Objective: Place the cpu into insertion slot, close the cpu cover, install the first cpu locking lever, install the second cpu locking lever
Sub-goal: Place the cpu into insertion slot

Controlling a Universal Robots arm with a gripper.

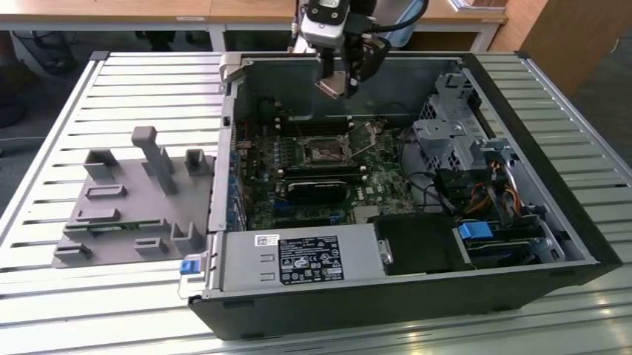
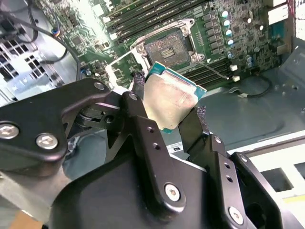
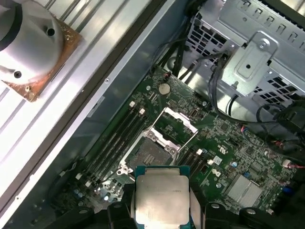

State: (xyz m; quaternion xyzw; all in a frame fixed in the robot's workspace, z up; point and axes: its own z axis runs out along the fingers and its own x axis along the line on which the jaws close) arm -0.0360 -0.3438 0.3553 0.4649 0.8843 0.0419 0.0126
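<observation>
Now | fingers [image 2: 143,125] closed on 2 opposite edges of small flat square silvery-grey cpu [image 2: 169,102], likely keeping its underside free | held high above far side of open black computer case [image 1: 415,296] | square dark silver-rimmed insertion slot [image 3: 147,155] below, empty | thin silver cpu cover [image 3: 181,119] raised, leaving recess exposed

An open black computer case [image 1: 395,310] sits on a slatted metal table [image 1: 99,318] beside a grey fixture [image 1: 118,214].
</observation>
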